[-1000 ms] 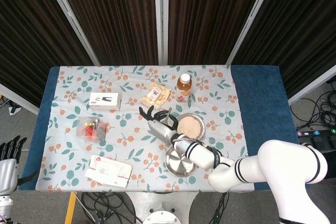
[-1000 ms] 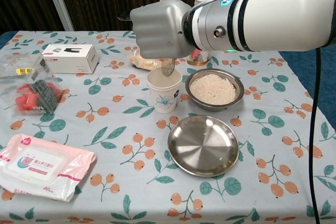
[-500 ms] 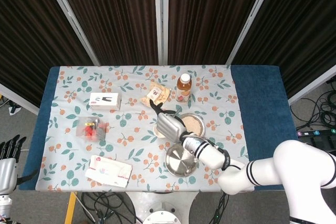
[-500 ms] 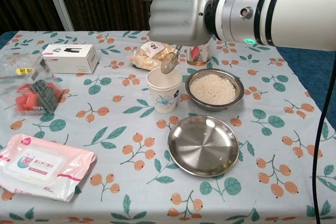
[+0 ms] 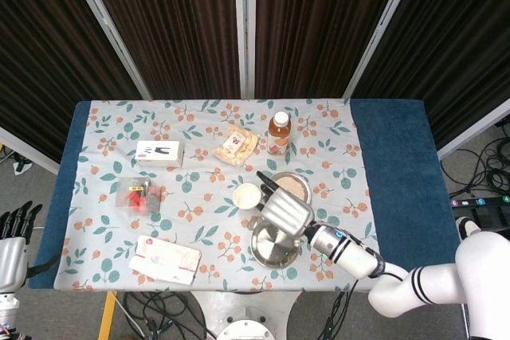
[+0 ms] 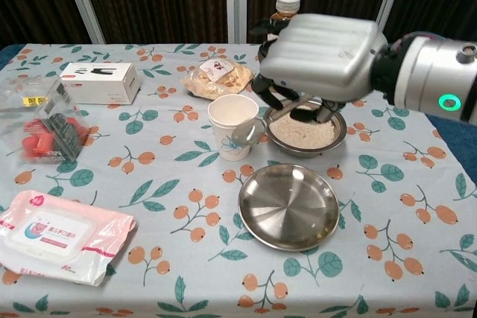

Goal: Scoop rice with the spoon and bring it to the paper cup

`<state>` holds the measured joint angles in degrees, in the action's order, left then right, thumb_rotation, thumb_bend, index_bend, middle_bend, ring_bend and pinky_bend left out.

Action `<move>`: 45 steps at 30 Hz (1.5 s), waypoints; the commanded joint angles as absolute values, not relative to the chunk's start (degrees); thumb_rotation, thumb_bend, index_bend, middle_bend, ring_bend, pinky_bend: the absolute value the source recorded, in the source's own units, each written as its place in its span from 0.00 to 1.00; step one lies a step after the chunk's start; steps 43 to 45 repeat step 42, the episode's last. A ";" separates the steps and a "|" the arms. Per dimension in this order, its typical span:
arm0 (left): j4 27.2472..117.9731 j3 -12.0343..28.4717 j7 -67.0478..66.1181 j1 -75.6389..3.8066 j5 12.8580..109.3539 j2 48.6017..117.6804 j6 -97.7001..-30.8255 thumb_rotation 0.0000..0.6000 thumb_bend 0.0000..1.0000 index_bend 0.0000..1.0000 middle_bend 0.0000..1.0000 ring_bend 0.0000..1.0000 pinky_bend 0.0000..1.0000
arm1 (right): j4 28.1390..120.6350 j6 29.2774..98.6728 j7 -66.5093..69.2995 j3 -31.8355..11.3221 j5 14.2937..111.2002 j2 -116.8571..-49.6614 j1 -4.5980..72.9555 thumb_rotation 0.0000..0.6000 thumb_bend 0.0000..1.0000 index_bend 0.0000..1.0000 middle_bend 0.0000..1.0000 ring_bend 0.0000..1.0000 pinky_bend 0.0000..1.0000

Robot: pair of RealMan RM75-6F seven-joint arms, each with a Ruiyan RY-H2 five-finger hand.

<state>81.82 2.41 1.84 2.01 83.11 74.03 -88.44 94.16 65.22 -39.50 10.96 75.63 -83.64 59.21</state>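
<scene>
The white paper cup [image 6: 233, 126] [image 5: 246, 195] stands upright left of the steel bowl of rice [image 6: 306, 131] [image 5: 293, 185]. My right hand [image 6: 320, 61] [image 5: 283, 211] hovers over the bowl's near-left part and grips the metal spoon [image 6: 248, 134]. The spoon slants down to the left, its bowl low beside the cup's right wall. Whether it carries rice cannot be seen. My left hand [image 5: 12, 236] hangs off the table's left edge, holding nothing, fingers apart.
An empty steel plate [image 6: 288, 206] [image 5: 273, 248] lies in front of the bowl. A bottle [image 6: 283, 7], a snack bag [image 6: 216, 78] and a white box [image 6: 99, 82] stand behind. A packet of red items [image 6: 45, 128] and a wipes pack [image 6: 56, 236] lie at left.
My right hand has moved right and down, from above the paper cup to over the rice bowl. The spoon's bowl has gone from over the cup's mouth to beside its right wall.
</scene>
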 commanded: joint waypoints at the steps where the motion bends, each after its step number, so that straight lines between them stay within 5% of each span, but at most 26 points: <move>1: 81.87 2.32 1.80 2.04 83.03 74.02 -88.31 1.00 0.12 0.15 0.15 0.11 0.08 | 88.31 67.55 -32.62 12.79 81.57 -88.92 53.36 1.00 0.26 0.62 0.57 0.22 0.00; 10: 81.45 2.12 2.52 2.51 82.89 74.04 -88.64 1.00 0.12 0.15 0.15 0.11 0.08 | 78.26 68.36 -28.07 13.23 87.70 -95.85 47.33 1.00 0.21 0.56 0.51 0.19 0.00; 17: 81.12 2.02 2.67 2.63 82.97 74.33 -88.72 1.00 0.12 0.15 0.15 0.11 0.08 | 79.02 69.10 -28.62 11.62 90.18 -94.26 45.26 1.00 0.16 0.29 0.37 0.10 0.00; 26: 81.32 2.23 2.50 2.43 83.25 73.97 -88.89 1.00 0.12 0.15 0.15 0.11 0.08 | 85.17 79.28 -29.59 9.41 92.69 -85.90 38.67 1.00 0.16 0.19 0.27 0.04 0.00; 33: 81.34 2.80 2.17 1.17 83.78 74.13 -88.14 1.00 0.12 0.15 0.15 0.11 0.08 | 92.21 89.71 -23.97 7.26 83.85 -74.86 26.87 1.00 0.19 0.11 0.19 0.04 0.00; 45: 82.58 3.18 0.61 -0.19 84.83 73.92 -87.87 1.00 0.12 0.15 0.15 0.11 0.08 | 96.06 95.09 -11.39 7.60 80.82 -68.05 16.37 1.00 0.21 0.03 0.12 0.00 0.00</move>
